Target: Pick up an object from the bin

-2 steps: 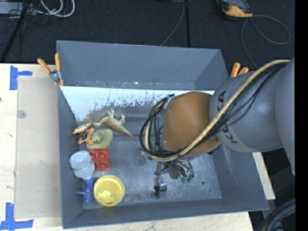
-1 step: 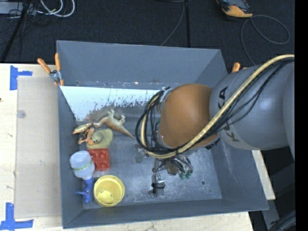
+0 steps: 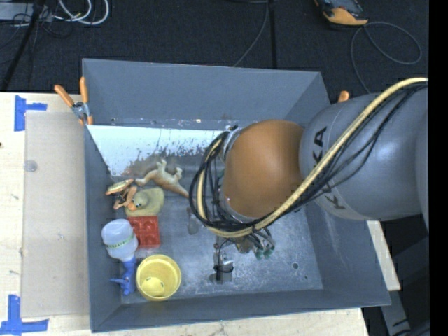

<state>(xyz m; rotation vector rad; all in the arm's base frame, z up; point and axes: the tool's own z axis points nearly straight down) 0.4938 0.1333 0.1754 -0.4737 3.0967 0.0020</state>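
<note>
A: Where is the arm (image 3: 364,159) right now?

B: It comes in from the right, and its rounded orange cover (image 3: 262,166) hangs over the middle of the bin (image 3: 308,103). The jaws point down below that cover, low over a bare grey patch of the bin floor, towards the front wall.

A: Are the jaws open or closed?

B: I cannot tell; they are dark and small from this angle.

A: What lies closest to them?

B: A yellow cup (image 3: 159,277), mouth up, to their left in the front-left part of the bin, apart from them. A small blue piece (image 3: 124,282) sits just beside the cup, and behind that the clear, whitish bottle whose spray head it is.

A: And the rest?

B: A red block (image 3: 145,231) touches the bottle's right side. Behind it lies a pale yellow-green toy (image 3: 147,200), then a tan toy animal (image 3: 159,176) stretched out near the back-left slope. All of these lie along the left side, well apart from the jaws
</note>
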